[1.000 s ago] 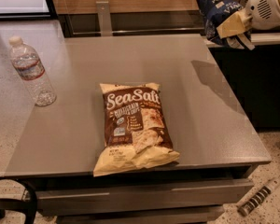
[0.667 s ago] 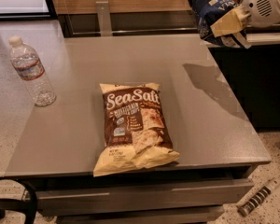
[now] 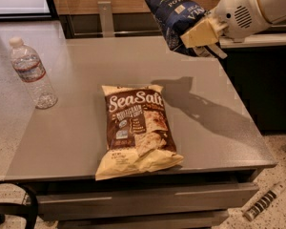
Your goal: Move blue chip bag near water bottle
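The gripper (image 3: 201,34) hung above the table's (image 3: 76,128) far right corner, its cream fingers (image 3: 196,33) clamped on the blue chip bag (image 3: 172,14). The bag was in the air, clear of the surface, its top corner tilted up to the left. Its shadow (image 3: 190,99) fell on the grey top just right of the large brown Sea Salt bag (image 3: 136,128).

That brown bag lay flat near the front edge, its bottom end almost at the lip. Bare tabletop ran between it and the water bottle (image 3: 32,73), and along the far side.

The bottle stood upright, capped, well apart from the gripper, at the table's left edge where it met a speckled counter (image 3: 9,132); which of the 2 surfaces carried it could not be told. How full it was could not be told either. 2 closed drawers (image 3: 143,199) sat under the front edge.
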### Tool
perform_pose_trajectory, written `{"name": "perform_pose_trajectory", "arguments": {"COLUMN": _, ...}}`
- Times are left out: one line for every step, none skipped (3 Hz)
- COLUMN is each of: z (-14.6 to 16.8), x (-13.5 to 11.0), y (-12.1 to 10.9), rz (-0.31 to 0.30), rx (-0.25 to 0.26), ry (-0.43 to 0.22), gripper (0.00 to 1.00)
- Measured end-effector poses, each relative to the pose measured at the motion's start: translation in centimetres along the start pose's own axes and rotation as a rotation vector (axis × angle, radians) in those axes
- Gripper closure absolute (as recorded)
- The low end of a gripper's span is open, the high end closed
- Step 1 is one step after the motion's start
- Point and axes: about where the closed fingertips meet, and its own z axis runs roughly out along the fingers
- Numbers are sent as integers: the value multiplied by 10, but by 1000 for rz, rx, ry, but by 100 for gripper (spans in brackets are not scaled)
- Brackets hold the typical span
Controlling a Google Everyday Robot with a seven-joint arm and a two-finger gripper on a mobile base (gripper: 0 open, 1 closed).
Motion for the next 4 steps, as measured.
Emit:
{"name": "perform_pose_trajectory", "arguments": {"z": 0, "x": 0, "y": 0, "rz": 0, "rx": 0, "ry": 0, "gripper": 100}}
{"name": "perform_pose_trajectory", "arguments": {"z": 12, "x": -6, "y": 5, "rz": 17, "rx": -2, "ry": 20, "gripper": 100}}
{"name": "perform_pose_trajectory", "arguments": {"z": 48, "x": -22, "y": 18, "rz": 63, "rx": 21, "ry": 79, "gripper": 100}}
{"name": "perform_pose_trajectory", "arguments": {"z": 82, "x": -34, "y": 25, "rz": 125, "rx": 52, "ry": 128, "gripper": 100}}
